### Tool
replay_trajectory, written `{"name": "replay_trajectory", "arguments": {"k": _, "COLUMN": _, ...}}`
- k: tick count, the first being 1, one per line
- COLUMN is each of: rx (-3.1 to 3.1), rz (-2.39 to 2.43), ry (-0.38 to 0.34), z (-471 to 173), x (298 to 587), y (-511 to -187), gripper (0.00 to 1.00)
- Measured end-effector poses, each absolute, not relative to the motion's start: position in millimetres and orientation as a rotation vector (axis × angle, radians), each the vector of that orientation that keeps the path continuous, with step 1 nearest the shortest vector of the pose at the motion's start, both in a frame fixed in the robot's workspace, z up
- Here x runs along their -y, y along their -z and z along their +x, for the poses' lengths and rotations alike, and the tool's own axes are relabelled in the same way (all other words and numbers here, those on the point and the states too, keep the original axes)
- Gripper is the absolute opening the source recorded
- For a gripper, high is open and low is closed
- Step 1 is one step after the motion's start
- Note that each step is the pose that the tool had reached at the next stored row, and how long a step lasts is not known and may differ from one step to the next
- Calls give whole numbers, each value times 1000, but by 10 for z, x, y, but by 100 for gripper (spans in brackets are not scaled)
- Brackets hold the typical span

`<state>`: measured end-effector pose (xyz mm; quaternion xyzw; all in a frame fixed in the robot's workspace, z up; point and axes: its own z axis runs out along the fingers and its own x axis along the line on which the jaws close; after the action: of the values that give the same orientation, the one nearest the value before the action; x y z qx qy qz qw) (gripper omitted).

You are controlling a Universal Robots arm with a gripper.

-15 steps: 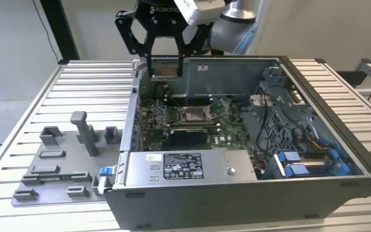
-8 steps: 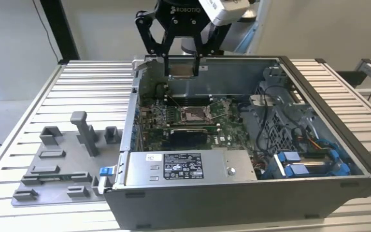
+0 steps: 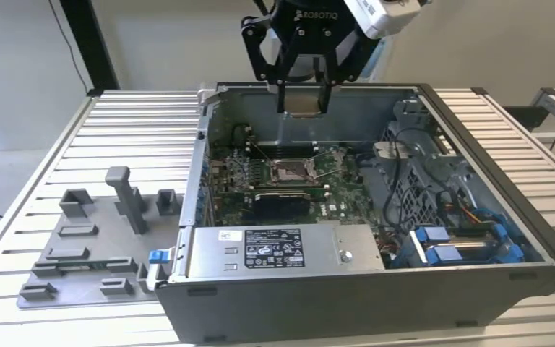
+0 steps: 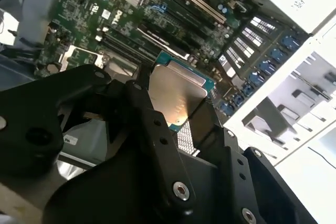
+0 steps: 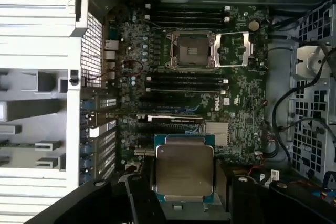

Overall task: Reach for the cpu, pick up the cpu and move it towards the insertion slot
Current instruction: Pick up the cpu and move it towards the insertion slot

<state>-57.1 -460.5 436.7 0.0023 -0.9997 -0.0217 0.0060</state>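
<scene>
Above the open computer case (image 3: 374, 289), the cpu (image 5: 184, 169) sits clamped between the jaws.

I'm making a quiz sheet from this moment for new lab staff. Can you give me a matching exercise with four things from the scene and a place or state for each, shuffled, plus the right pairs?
Things
1. cpu
2. insertion slot
3. grey fixture tray
4. gripper

Places or states
A. lies on the slatted table beside the computer case, at the exterior view's left
B. open on the green board, brownish centre showing, nothing in it
C. held up off the board between two black fingers
D. hangs above the back of the open case, shut on a flat chip

Pairs: 1-C, 2-B, 3-A, 4-D
</scene>
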Motion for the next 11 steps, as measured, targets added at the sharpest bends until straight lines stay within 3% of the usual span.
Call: {"name": "replay_trajectory", "arguments": {"k": 11, "rx": 3129, "rz": 7, "ry": 68, "z": -376, "x": 4601, "y": -4367, "gripper": 0}}
